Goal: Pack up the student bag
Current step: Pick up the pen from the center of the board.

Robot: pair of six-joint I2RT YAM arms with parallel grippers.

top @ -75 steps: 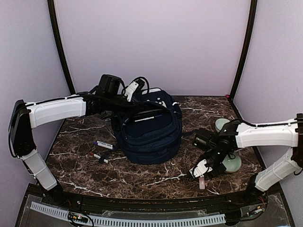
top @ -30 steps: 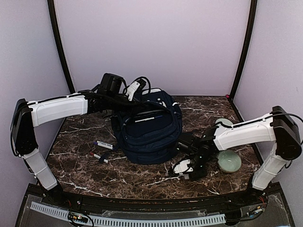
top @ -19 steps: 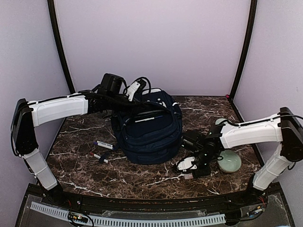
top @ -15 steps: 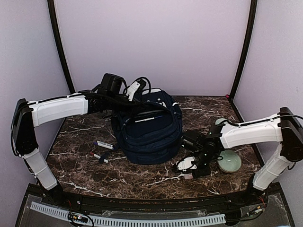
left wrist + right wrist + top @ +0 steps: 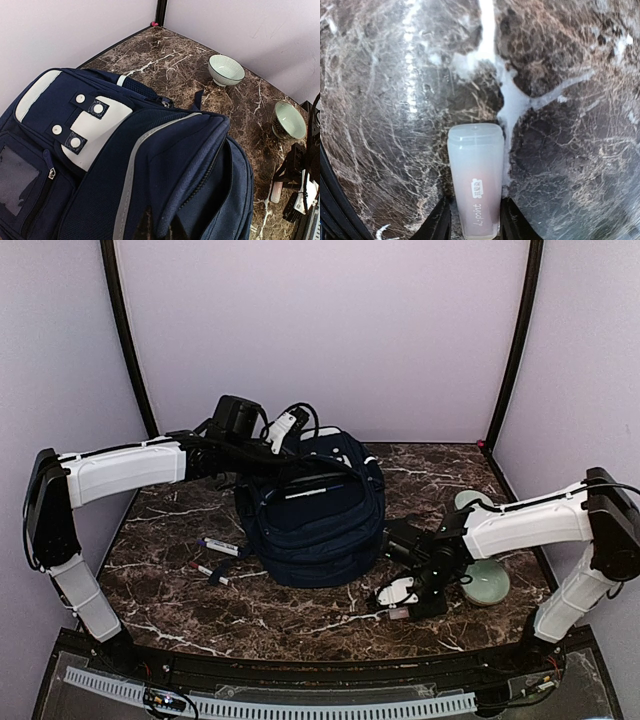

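Your left gripper (image 5: pixel 268 445) sat at the top rear of the student bag (image 5: pixel 315 515), its pincer drawn together on the fabric of the upper rim. In the left wrist view the navy flap (image 5: pixel 165 165) rose right up to the camera, and the mouth of the compartment below it gaped. The bag itself stood in the middle of the marble table (image 5: pixel 300 625), front pockets and white buckle patch (image 5: pixel 95 127) facing up, with a pen (image 5: pixel 305 491) lying inside its open compartment.

Your right gripper (image 5: pixel 402 605) was down at the tabletop, just off the bag's front right corner. Its fingers (image 5: pixel 440 222) were closing in on both sides of a small translucent pinkish tube (image 5: pixel 475 180) that lay flat on the marble, but the pincer was not yet clamped on it.

Two pale green bowls stood to the right, one (image 5: pixel 470 502) farther back, the other (image 5: pixel 487 583) just beside the right arm. Two markers (image 5: pixel 220 547) lay on the table left of the bag.
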